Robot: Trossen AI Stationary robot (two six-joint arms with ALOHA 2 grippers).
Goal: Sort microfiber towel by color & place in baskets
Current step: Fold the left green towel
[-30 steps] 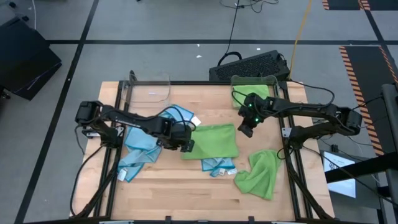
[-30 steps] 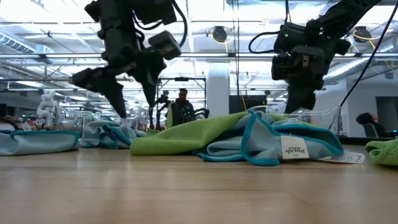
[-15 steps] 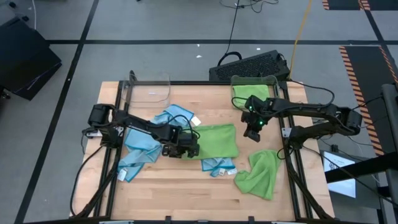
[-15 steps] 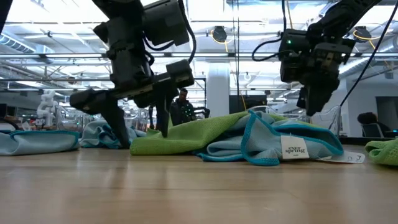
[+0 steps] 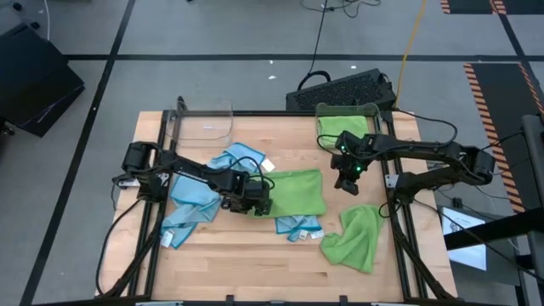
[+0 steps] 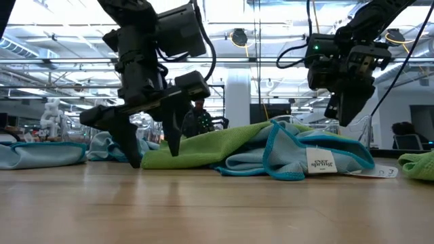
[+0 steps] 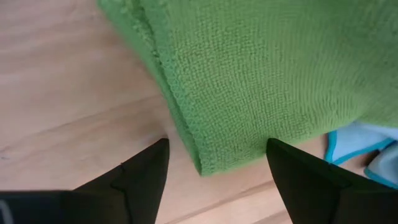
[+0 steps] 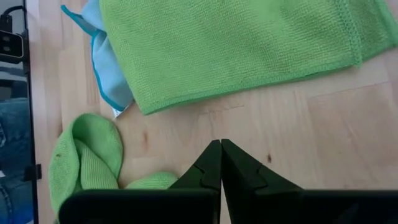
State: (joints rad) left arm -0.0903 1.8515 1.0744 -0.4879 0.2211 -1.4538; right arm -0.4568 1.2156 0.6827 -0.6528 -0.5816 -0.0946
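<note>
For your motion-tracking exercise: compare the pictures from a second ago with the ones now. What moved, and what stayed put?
The left gripper dropped to the near corner of the flat green microfiber towel, fingers open astride its edge, nothing gripped yet. The right gripper, shut and empty, shifted slightly toward the table's front. The towels and both clear plastic baskets stayed where they were.

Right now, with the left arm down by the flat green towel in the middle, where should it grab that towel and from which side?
Probably the near corner of the flat green towel, where the left tool already straddles the hem with fingers open. Come straight down: the towel lies spread out, partly over a bunched blue one, so only an edge or corner offers a pinchable fold. The right tool is shut, hovering apart.
</note>
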